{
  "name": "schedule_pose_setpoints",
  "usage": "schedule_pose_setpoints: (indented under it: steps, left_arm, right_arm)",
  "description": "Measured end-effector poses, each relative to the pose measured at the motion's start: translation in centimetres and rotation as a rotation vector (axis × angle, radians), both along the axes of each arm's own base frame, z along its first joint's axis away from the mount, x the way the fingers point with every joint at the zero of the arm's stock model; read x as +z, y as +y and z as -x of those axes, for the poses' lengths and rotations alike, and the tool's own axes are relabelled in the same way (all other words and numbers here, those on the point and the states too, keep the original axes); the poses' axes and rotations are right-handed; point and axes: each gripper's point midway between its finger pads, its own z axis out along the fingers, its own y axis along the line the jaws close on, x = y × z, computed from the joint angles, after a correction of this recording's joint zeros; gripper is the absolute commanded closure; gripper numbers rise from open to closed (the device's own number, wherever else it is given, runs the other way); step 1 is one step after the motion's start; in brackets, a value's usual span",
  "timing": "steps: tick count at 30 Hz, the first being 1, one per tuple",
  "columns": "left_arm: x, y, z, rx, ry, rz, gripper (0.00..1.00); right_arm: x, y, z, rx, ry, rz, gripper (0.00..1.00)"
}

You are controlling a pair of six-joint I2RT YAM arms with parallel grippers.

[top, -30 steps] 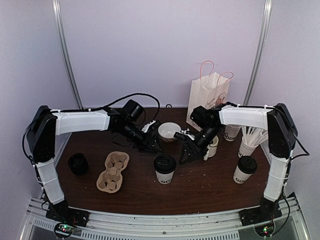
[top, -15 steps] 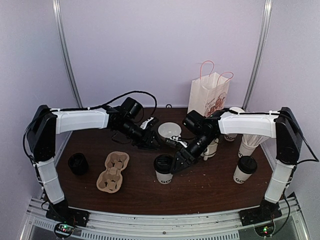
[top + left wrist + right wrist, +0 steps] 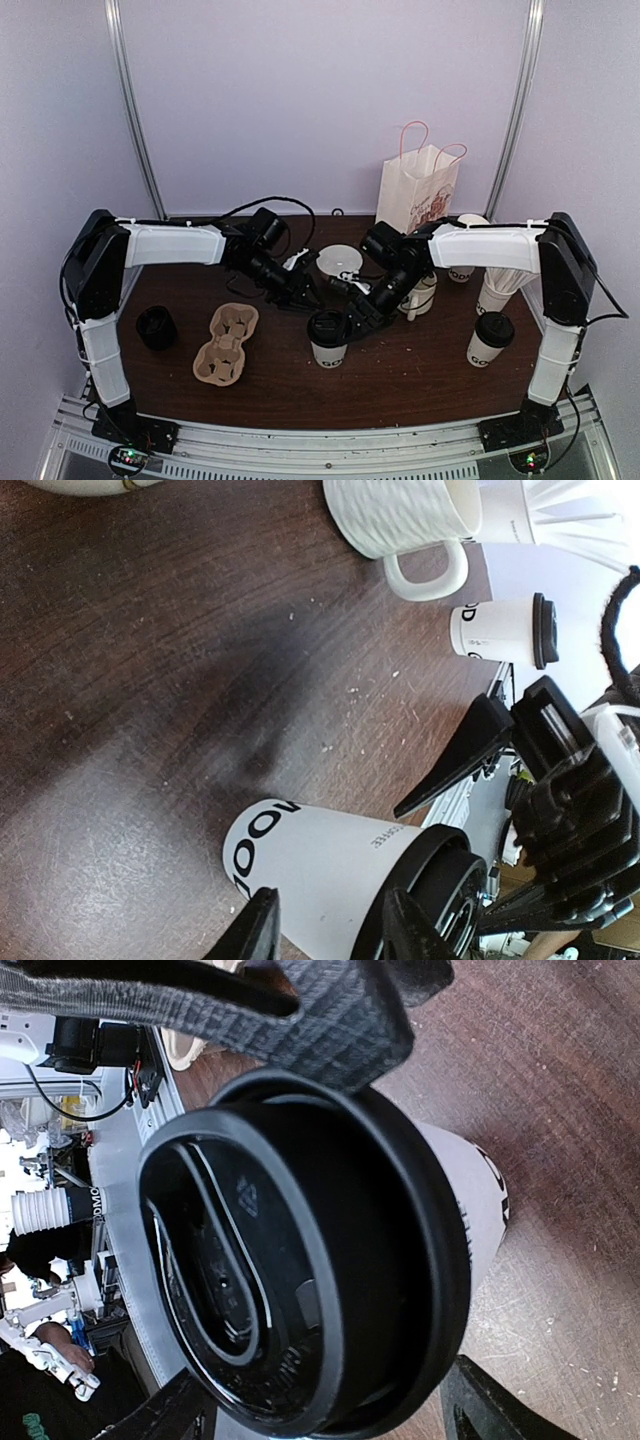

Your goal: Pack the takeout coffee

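One takeout coffee cup (image 3: 328, 340), white with a black lid, stands at the table's middle. It lies across the left wrist view (image 3: 330, 865) and its lid fills the right wrist view (image 3: 300, 1250). My right gripper (image 3: 352, 318) is open with its jaws either side of that lid (image 3: 330, 1400). My left gripper (image 3: 303, 295) is open just behind the cup, fingertips beside its wall (image 3: 330, 915). The second coffee cup (image 3: 490, 338) stands at the right, free; it also shows in the left wrist view (image 3: 500, 632).
A brown pulp cup carrier (image 3: 226, 343) lies left of centre, with a black round object (image 3: 156, 327) further left. A white bowl (image 3: 340, 262), a mug (image 3: 425, 295), stacked cups (image 3: 495, 285) and a paper bag (image 3: 418, 200) stand behind and to the right.
My right gripper has swung left from beside the mug to the middle cup and now straddles its lid. My left gripper has edged a little closer to that cup.
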Motion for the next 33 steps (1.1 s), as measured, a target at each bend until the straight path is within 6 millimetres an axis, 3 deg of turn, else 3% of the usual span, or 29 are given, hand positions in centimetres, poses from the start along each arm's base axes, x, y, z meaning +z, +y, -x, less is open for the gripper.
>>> schedule_pose_setpoints:
  steps: [6, 19, 29, 33]
  left_arm:
    - [-0.3, 0.1, 0.0, 0.0, 0.005, 0.007, 0.67]
    - [-4.0, 2.2, 1.8, 0.006, 0.075, -0.085, 0.68]
    - [-4.6, 3.1, 1.9, 0.004, 0.052, -0.144, 0.64]
    - [-3.5, 3.7, 1.6, 0.008, 0.01, -0.172, 0.58]
  right_arm:
    - [-0.2, -0.1, -0.2, 0.0, 0.004, 0.019, 0.22]
    - [-1.2, -0.1, -0.1, 0.028, 0.043, 0.067, 0.25]
    - [-0.8, 0.0, 0.0, 0.06, 0.046, 0.061, 0.22]
    - [-0.6, -0.2, -0.5, 0.078, 0.02, 0.049, 0.17]
